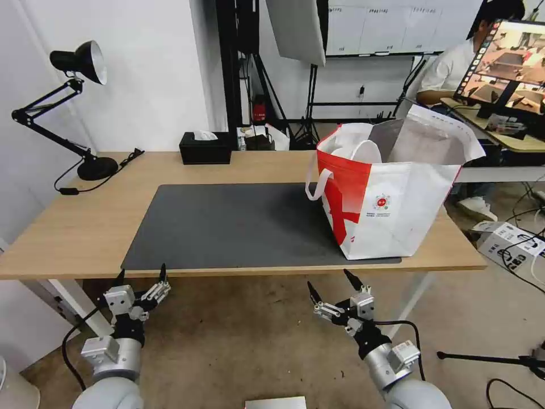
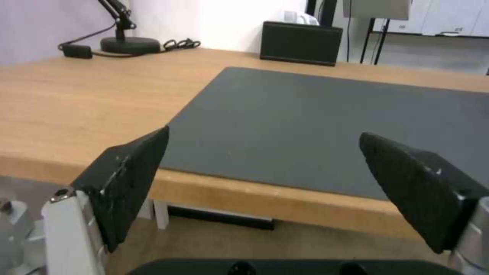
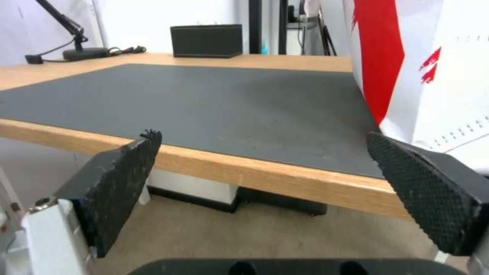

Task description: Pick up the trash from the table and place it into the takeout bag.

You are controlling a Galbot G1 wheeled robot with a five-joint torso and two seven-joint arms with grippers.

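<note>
Light-wood surface with grey mat. Left claw and right claw are just off its near edge, both spread wide, holding nothing. Takeout bag stands upright on the mat's right end; contents apparently something white, indistinct.

The head camera is looking forward and down from above onto the whole surface. Each wrist camera is sitting low, just off the near edge, facing across the grey mat between its own hand's fingers. All three views are sharing the mat and the black tissue box.
</note>
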